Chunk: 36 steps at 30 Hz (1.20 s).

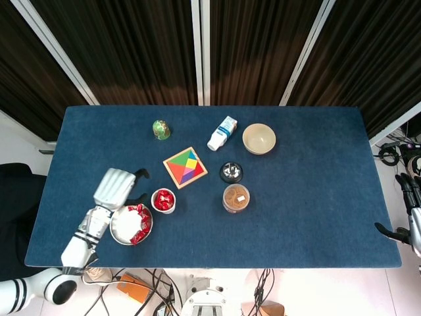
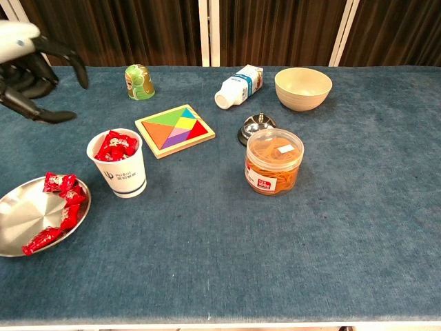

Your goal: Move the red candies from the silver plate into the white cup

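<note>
The white cup (image 2: 118,165) (image 1: 163,201) stands near the table's front left, with red candies (image 2: 115,147) filling its mouth. To its left lies the silver plate (image 2: 21,214) (image 1: 122,225) with several red candies (image 2: 63,196) along its right rim. My left hand (image 1: 115,186) (image 2: 31,69) hovers to the left of the cup and above the plate's far side, open, fingers spread and holding nothing. My right hand (image 1: 409,217) shows only at the right edge of the head view, beyond the table; its fingers are hard to make out.
A colourful tangram puzzle (image 2: 174,129) lies just behind the cup. Further back are a green can (image 2: 140,81), a tipped milk carton (image 2: 238,85) and a beige bowl (image 2: 302,88). A call bell (image 2: 255,127) and a clear jar (image 2: 273,161) stand mid-table.
</note>
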Each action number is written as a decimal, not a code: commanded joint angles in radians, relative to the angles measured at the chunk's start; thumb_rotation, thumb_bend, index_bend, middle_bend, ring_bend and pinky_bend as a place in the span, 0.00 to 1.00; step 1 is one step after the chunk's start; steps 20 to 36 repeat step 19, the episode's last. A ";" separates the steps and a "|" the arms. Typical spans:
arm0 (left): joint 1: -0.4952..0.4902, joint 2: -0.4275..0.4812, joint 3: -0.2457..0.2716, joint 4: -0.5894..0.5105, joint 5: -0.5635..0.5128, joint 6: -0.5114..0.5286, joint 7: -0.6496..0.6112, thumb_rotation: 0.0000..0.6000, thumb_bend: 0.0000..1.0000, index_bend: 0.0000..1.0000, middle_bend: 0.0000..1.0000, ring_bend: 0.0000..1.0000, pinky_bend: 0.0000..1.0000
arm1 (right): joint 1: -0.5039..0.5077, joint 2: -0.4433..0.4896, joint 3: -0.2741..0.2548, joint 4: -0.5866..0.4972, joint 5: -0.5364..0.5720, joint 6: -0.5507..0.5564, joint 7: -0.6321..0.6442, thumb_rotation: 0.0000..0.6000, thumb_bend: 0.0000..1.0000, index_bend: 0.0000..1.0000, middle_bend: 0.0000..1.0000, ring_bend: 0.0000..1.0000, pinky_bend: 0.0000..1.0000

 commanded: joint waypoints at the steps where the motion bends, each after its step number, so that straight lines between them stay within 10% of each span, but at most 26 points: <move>1: 0.108 0.067 0.025 0.042 0.027 0.130 -0.063 1.00 0.14 0.39 0.62 0.58 0.64 | 0.004 0.000 0.001 0.017 0.003 -0.009 0.022 1.00 0.16 0.00 0.12 0.00 0.10; 5: 0.194 0.100 0.061 0.114 0.054 0.219 -0.138 1.00 0.10 0.32 0.35 0.27 0.19 | 0.009 -0.004 -0.003 0.041 -0.007 -0.019 0.068 1.00 0.16 0.00 0.07 0.00 0.10; 8: 0.257 0.114 0.094 0.172 0.101 0.284 -0.222 1.00 0.09 0.30 0.23 0.12 0.02 | 0.008 -0.009 -0.010 0.054 -0.028 -0.010 0.090 1.00 0.16 0.00 0.06 0.00 0.10; 17: 0.412 0.129 0.192 0.257 0.170 0.391 -0.306 1.00 0.08 0.24 0.18 0.04 0.00 | -0.022 -0.054 -0.036 0.063 -0.068 0.045 0.056 1.00 0.16 0.00 0.06 0.00 0.09; 36: 0.436 0.129 0.198 0.264 0.175 0.408 -0.301 1.00 0.08 0.23 0.17 0.04 0.00 | -0.025 -0.061 -0.041 0.063 -0.074 0.048 0.051 1.00 0.16 0.00 0.06 0.00 0.09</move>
